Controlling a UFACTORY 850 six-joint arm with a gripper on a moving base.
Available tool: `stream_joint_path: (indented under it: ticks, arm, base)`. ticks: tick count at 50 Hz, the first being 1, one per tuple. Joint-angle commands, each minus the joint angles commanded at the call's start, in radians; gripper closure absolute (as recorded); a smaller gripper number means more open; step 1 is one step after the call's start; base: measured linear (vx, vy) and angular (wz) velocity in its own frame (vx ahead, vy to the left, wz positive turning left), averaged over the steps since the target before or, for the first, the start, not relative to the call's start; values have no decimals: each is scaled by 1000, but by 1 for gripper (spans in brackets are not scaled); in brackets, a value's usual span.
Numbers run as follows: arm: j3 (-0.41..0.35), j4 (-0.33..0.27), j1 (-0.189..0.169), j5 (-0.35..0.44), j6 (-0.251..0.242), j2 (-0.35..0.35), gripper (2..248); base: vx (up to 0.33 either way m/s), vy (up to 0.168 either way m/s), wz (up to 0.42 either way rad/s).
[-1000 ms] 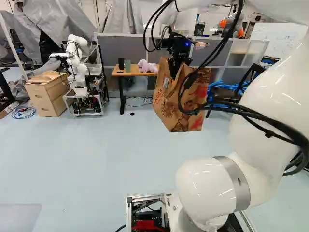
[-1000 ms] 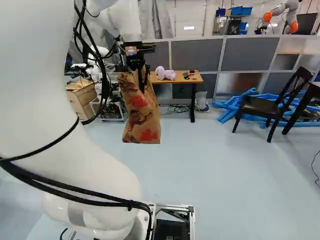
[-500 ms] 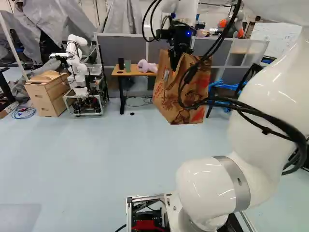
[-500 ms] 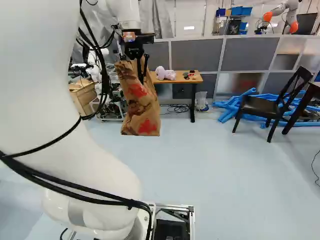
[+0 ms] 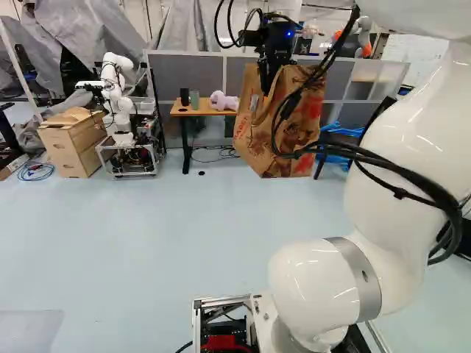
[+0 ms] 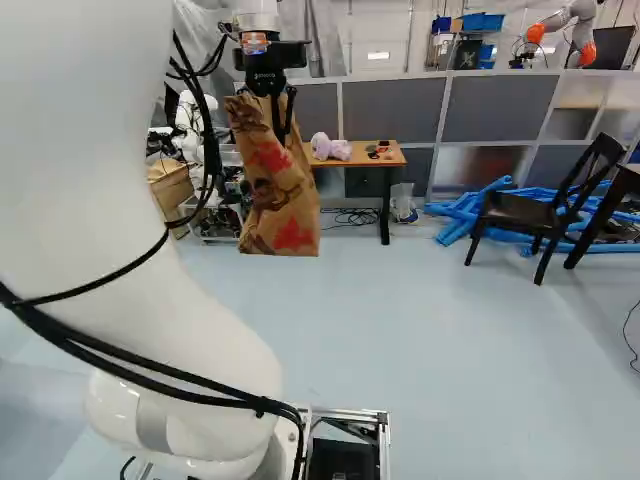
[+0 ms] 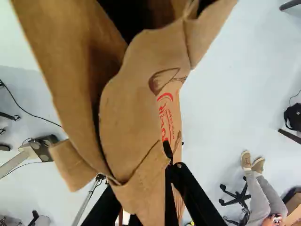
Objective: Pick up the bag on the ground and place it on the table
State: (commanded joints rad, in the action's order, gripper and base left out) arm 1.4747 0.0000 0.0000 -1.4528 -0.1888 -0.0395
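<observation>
High ahead of the arm, my gripper (image 5: 267,87) is shut on the top edge of the brown paper bag (image 5: 283,132). The bag hangs clear of the floor, slightly tilted, with red and dark prints on its side. In the right base view the bag (image 6: 280,205) hangs left of the wooden table (image 6: 398,157), overlapping its near-left part. From the wrist, the gripper (image 7: 169,162) pinches folded brown paper, and the bag's open mouth and handle spread ahead of the fingers. A pink plush toy (image 5: 224,102) and a dark and a green cup stand on the tabletop (image 5: 193,112).
Grey partitions (image 6: 400,110) stand behind the table. Another robot (image 5: 118,95) is on a cart beside wooden boxes (image 5: 71,143). A dark chair (image 6: 535,215) stands near blue tubes (image 6: 460,212) on the right. A person's legs (image 7: 258,193) show in the wrist view.
My gripper has risen with the bag, whose bottom hangs higher than before and looks a little larger in the left base view. The base has not moved.
</observation>
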Motion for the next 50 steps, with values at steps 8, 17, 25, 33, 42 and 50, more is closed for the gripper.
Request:
stream_joint_path:
  ticks: [8, 17, 25, 33, 42, 50]
  arm:
    - [42, 0, 0, -28, 0, -12, 229]
    - [91, 0, 0, -60, 0, -26, 229]
    - [135, 0, 0, -88, 0, -40, 229]
    - [180, 0, 0, -116, 0, -54, 229]
    - [212, 0, 0, -134, 0, -72, 229]
    - [221, 0, 0, -136, 0, -78, 229]
  base:
    - [0, 0, 0]
    - [0, 0, 0]
    - [0, 0, 0]
    - [0, 0, 0]
    - [0, 0, 0]
    - [0, 0, 0]
